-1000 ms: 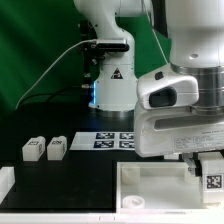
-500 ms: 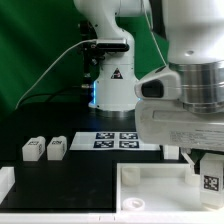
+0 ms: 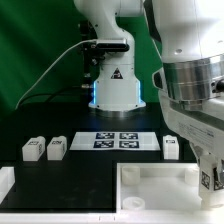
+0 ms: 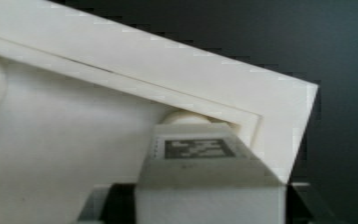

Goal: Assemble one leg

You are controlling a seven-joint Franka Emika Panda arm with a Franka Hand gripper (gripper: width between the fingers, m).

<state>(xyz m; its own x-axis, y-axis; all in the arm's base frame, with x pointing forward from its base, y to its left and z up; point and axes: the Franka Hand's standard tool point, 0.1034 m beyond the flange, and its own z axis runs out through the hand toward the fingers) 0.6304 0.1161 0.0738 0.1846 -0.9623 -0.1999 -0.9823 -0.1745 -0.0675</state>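
While the arm fills the exterior view's right, the gripper [image 3: 206, 178] is clamped on the leg [image 3: 209, 181]. The leg's tag faces the camera, low at that view's right edge, over the white panel [image 3: 150, 190]. In the wrist view the leg [image 4: 197, 150] sits between the jaws. Its rounded end is right at the inside corner of the panel's raised rim [image 4: 247, 92]. It looks to be touching the panel there, but the view is too blurred to be sure. Three more legs lie loose on the black table [image 3: 85, 170]. The first spare leg [image 3: 33, 149] and second spare leg [image 3: 56, 148] stand side by side at the exterior view's left. The third spare leg [image 3: 171, 147] is just beside the marker board [image 3: 115, 140], at its right end in that view.
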